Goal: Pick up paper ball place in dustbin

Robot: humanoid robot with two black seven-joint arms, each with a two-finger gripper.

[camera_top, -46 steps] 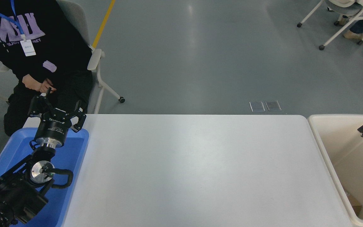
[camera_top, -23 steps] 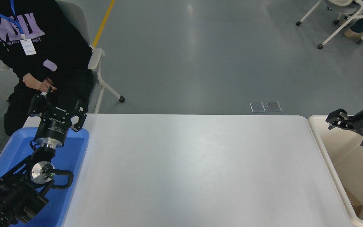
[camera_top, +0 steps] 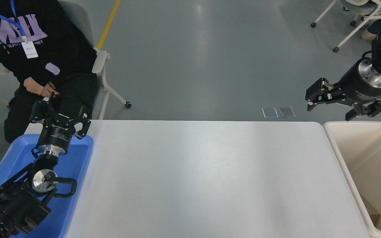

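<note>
Dustbin [camera_top: 337, 145] rim just below the wide-spread, empty right pincer [camera_top: 331, 107].

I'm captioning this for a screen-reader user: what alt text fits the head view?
The right gripper hangs open and empty above the far rim of the cream dustbin at the white table's right end. A tan-brown scrap that may be the paper ball lies inside. The left gripper is parked, open, over a blue tray; a person sits beyond.
</note>
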